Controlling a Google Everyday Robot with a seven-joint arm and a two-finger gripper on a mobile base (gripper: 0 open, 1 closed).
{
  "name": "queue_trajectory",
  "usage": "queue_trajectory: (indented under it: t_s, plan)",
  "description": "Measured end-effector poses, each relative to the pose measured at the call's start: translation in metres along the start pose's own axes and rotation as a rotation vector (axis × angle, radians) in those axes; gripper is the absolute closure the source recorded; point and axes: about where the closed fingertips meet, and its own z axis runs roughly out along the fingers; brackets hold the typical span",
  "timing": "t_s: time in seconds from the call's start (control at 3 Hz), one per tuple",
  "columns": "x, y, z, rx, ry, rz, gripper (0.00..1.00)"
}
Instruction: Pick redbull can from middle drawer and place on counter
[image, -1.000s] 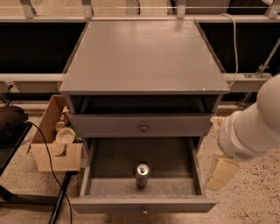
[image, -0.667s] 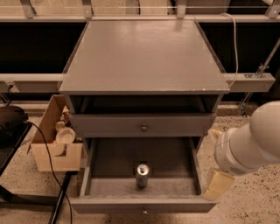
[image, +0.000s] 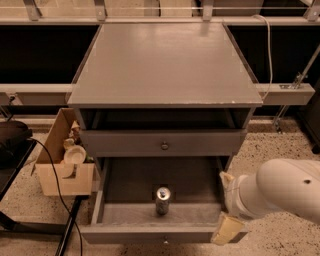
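Reaching in looks like the current step: slim silvery-grey metal can stands in the open grey wooden drawer, claw beside the drawer's right wall, empty, fully open, next it has to swing in over the can.

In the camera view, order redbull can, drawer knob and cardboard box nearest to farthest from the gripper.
Gripper: at the middle drawer's right front.
1. redbull can, inside that drawer.
2. knob, higher up, centre.
3. cardboard box, far left.
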Motion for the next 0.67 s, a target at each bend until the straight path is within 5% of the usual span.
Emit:
queue_trajectory:
  t_s: [0.33, 0.67]
  plan:
    - [-0.0005, 0.0053, 0.0510, -0.050, -0.031, 0.009, 0.00]
    - [0.0005, 0.0049, 0.0537, -0.048, -0.034, 0.011, 0.00]
